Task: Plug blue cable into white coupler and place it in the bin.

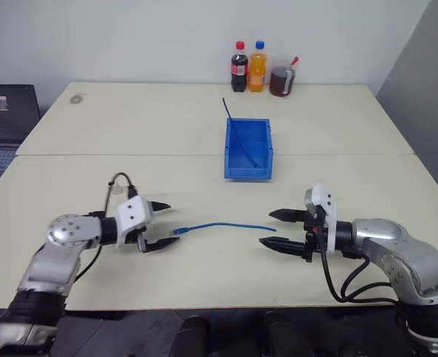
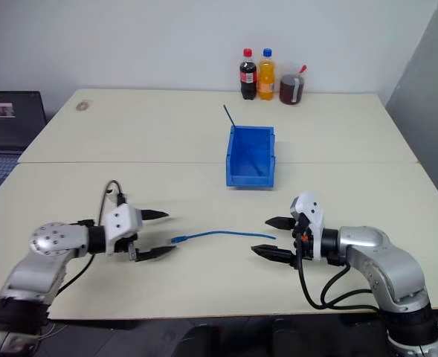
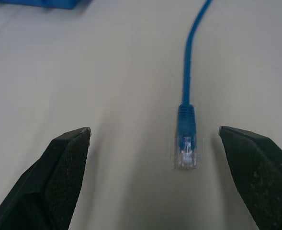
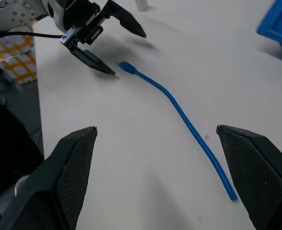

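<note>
On the counter (image 1: 204, 178), between my two grippers, the blue cable (image 1: 226, 226) is lying loose; both sets of jaws are standing wide and empty. I am risking nudging the plug (image 3: 186, 143) sideways with the left gripper (image 1: 161, 223), spoiling alignment.

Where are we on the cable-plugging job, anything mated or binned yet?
Nothing looks done: the thin light-blue cable lies loose on the beige table, its clear plug end mated to nothing. No white coupler can be made out. In hand: nothing; the left gripper is open facing that plug, the right gripper open at the other end. Left: plugging, then placing in the rectangular bright-blue plastic bin.
</note>
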